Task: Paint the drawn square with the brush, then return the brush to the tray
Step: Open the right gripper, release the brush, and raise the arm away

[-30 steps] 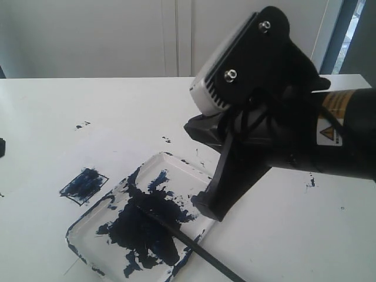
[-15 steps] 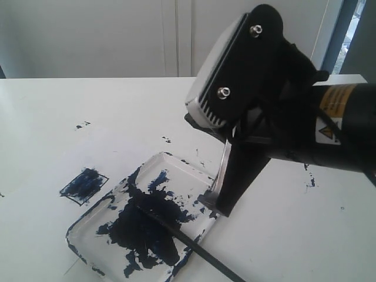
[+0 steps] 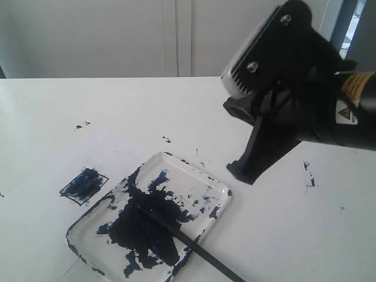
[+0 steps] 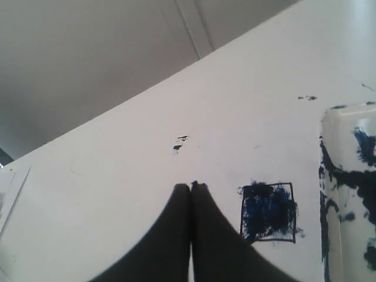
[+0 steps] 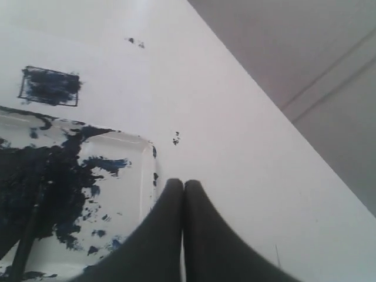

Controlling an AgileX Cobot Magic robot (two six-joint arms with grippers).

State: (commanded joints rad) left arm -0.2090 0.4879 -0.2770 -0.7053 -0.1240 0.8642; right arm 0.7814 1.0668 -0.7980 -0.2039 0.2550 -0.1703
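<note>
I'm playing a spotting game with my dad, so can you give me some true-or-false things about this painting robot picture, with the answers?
1. The square has blue paint in it. True.
2. The right fingers hold the brush. False: they are shut on nothing. The brush lies in the tray, with its handle poking out over the edge.
3. The tray is clean. False: it is smeared with dark blue paint.
4. The left fingers are shut. True.
5. The square is inside the tray. False: it is on the table, beside the tray.
</note>
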